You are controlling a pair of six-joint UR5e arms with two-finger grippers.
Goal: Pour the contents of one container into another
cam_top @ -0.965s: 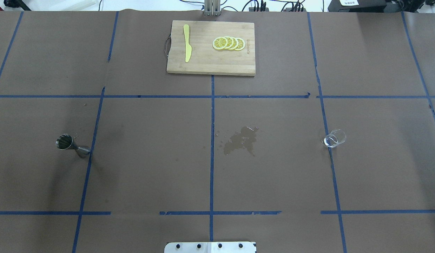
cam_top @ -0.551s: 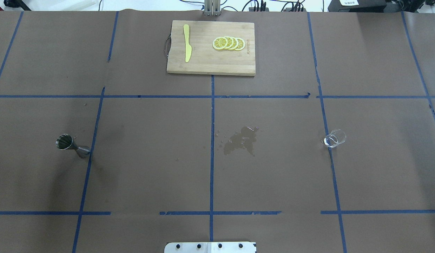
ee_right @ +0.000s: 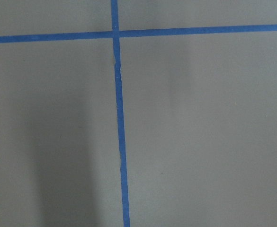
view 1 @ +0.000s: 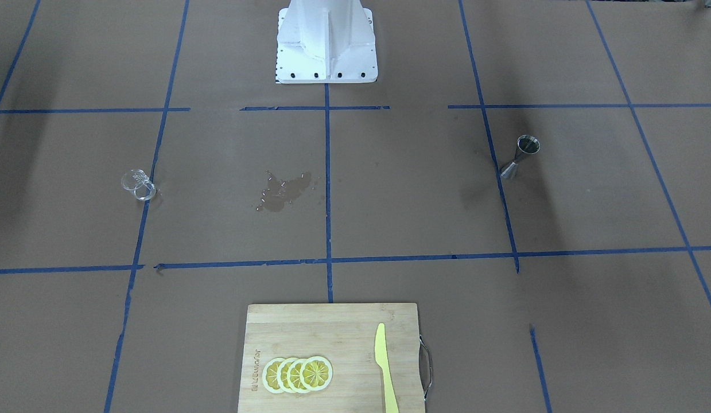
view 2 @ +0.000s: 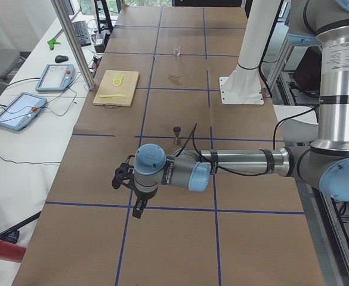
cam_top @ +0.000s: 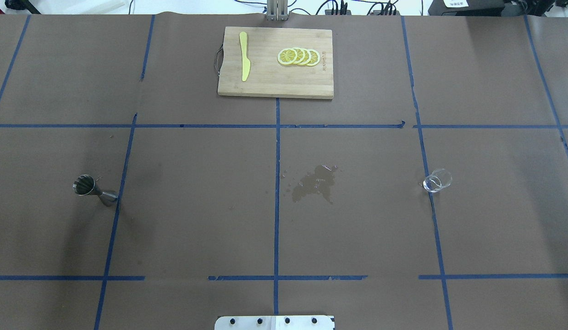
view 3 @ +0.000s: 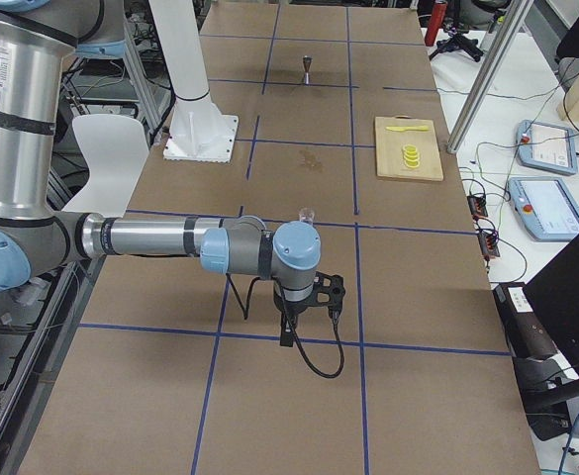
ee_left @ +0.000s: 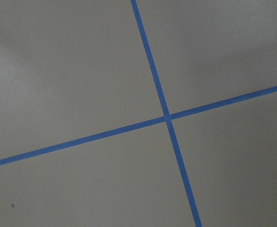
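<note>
On the bench, three o'clock: glass cup [cam_top: 437,179].
Fragile, slick; I'd pinch mid-body. Spread of left gripper [view 2: 123,177], right gripper [view 3: 329,293]: can't tell.

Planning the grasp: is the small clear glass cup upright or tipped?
Upright: the clear glass cup stands on its base, rim up, in both side views.
</note>
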